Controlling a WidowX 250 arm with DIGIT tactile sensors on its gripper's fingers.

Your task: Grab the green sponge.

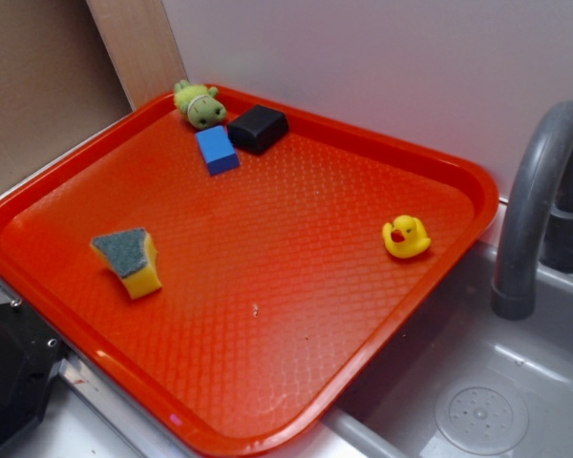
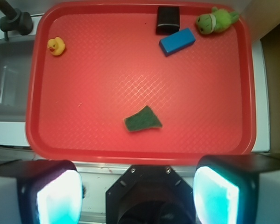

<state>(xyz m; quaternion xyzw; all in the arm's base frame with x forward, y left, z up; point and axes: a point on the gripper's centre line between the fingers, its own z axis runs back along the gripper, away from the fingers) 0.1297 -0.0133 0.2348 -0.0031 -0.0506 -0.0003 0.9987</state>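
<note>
The green sponge [image 1: 128, 260] [image 2: 142, 120] is a small wedge of yellow foam topped with a dark grey-green scouring face. In the exterior view it sits left of centre, scouring side facing up and slightly tilted, yellow foam showing below. In the wrist view it lies just below the frame's centre, only the green face visible.

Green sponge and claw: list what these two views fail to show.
- Green sponge: in the wrist view only its dark scouring face shows; the yellow foam underneath is hidden by that face.
- Claw: in the wrist view the fingers are cut off by the bottom edge, bases unseen.
- Claw in the exterior view: its fingers are out of the frame.
- Faucet: top cut off by the right edge.
</note>
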